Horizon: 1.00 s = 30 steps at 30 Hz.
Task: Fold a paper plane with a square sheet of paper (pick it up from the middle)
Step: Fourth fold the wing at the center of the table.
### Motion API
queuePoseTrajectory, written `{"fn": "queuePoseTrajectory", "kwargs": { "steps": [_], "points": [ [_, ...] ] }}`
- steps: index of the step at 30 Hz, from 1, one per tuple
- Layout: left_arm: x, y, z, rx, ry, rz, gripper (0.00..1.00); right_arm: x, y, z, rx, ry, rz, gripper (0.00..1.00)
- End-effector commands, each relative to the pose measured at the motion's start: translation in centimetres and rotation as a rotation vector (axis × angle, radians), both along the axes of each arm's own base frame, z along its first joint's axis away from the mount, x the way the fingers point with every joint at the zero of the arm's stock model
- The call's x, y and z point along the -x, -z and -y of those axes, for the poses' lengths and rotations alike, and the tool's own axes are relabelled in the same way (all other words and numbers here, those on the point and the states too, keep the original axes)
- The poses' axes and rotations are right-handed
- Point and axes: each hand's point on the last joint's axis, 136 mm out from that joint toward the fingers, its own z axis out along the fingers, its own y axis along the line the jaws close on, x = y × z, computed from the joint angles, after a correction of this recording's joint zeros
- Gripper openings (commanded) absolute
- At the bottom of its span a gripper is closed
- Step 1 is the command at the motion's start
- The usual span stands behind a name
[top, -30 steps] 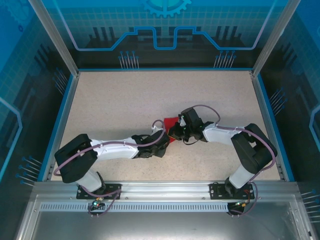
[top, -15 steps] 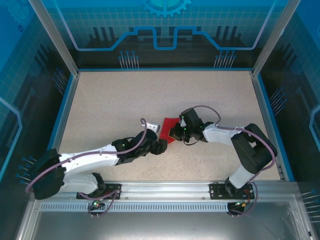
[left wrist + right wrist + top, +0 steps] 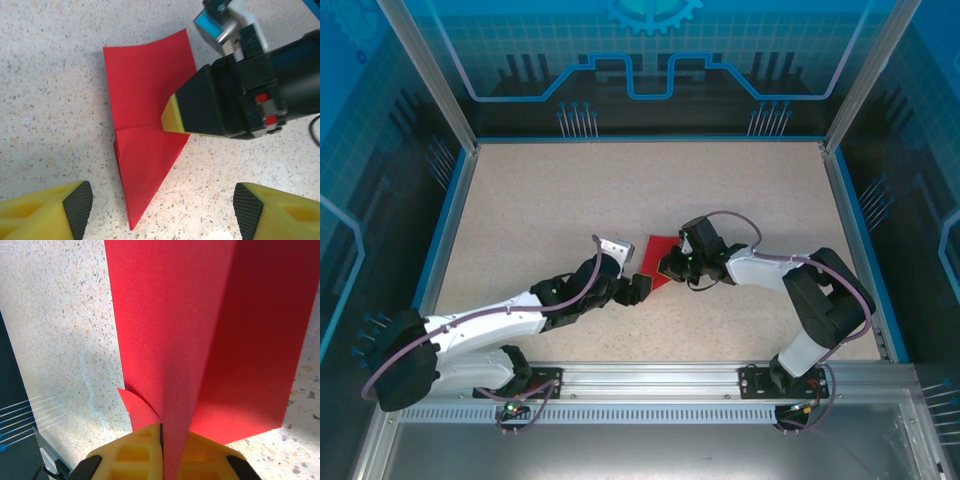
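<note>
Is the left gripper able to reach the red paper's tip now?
Likely yes: the left gripper is open and the red paper lies bare before it; the right gripper pinches it farther up.

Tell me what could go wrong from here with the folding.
The right fingers pinch the red paper near one edge only; a pull could tear it or free it. The open left fingers are well above the table, short of its pointed end; closing on it might crumple the fold.
</note>
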Motion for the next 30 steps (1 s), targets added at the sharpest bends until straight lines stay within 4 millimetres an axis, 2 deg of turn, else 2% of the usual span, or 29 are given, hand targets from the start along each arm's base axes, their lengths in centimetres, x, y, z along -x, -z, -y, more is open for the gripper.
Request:
{"fn": "queuePoseTrajectory", "kwargs": {
  "steps": [1, 8, 15, 20, 30],
  "points": [
    [0.3, 1.6, 0.4, 0.02, 0.042, -0.062, 0.8, 0.3, -0.1, -0.5, 0.013, -0.015, -0.001, 0.06],
    [0.6, 2.7, 1.3, 0.002, 0.098, -0.09, 0.77, 0.2, 0.0, -0.8, 0.001, -0.027, 0.002, 0.06],
    [0.9, 5.0, 2.4, -0.049, 0.163, -0.144, 0.71, -0.1, -0.2, -1.1, -0.005, -0.036, 0.0, 0.08],
    [0.4, 5.7, 2.8, -0.096, 0.171, -0.138, 0.7, -0.5, -0.6, -1.2, -0.01, -0.042, 0.003, 0.1],
    [-0.5, 7.1, 3.8, -0.22, 0.203, -0.12, 0.58, -0.7, -1.0, -1.6, -0.028, -0.068, 0.005, 0.12]
  ]
}}
